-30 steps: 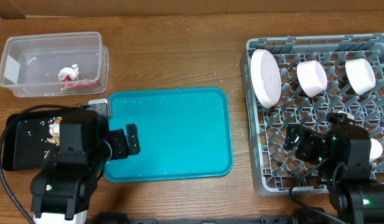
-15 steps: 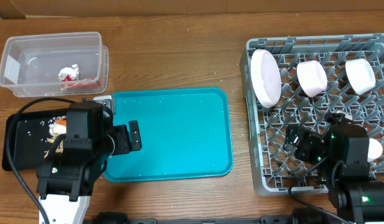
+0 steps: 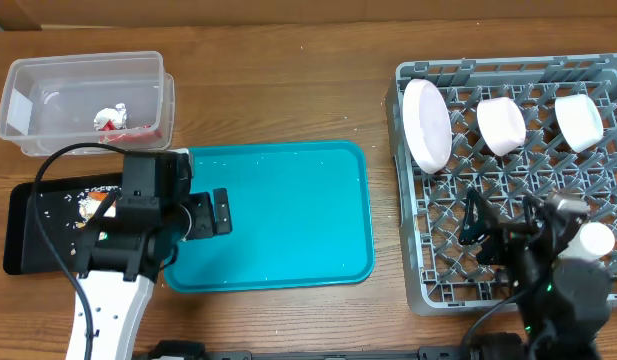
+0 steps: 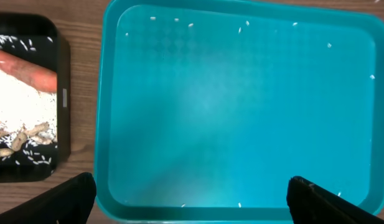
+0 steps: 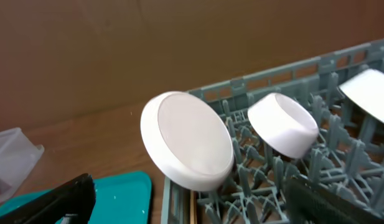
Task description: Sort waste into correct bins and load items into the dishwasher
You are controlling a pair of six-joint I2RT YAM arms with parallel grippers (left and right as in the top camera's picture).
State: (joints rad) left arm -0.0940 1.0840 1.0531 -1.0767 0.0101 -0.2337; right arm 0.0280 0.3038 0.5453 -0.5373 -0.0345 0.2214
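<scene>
Left gripper [image 4: 190, 185]: jaws wide apart, nothing between them. I have it hanging over the 9 o'clock edge of the teal tray [image 3: 288, 200], which sits mid-table [image 3: 288, 60].

Black tray [image 3: 28, 240] is just beside the teal tray, at its 9 o'clock. In it I see the carrot [image 4: 27, 67] toward 12 o'clock and the peanut scraps [image 4: 17, 140] toward 6, both on a spread of white grains.

Tub [image 3: 48, 68] is at the table's 10 o'clock, just past the black tray. The foil wad [image 3: 110, 117] and red wrapper [image 3: 138, 131] lie inside it, touching or nearly so.

Rack [image 3: 438, 285] is at the table's 3 o'clock, apart from the teal tray. The plate [image 3: 426, 123] stands on edge at its 10 o'clock corner. A bowl [image 3: 501, 125] is tipped on its side at 12, and a second bowl [image 3: 578, 120] the same way at 1. The cup [image 3: 595, 240] is at the rack's 4 o'clock, partly behind my right arm.

Right gripper [image 5: 190, 185]: jaws spread wide and empty, above the rack's 6 o'clock half. Its camera looks at the plate and bowls.
</scene>
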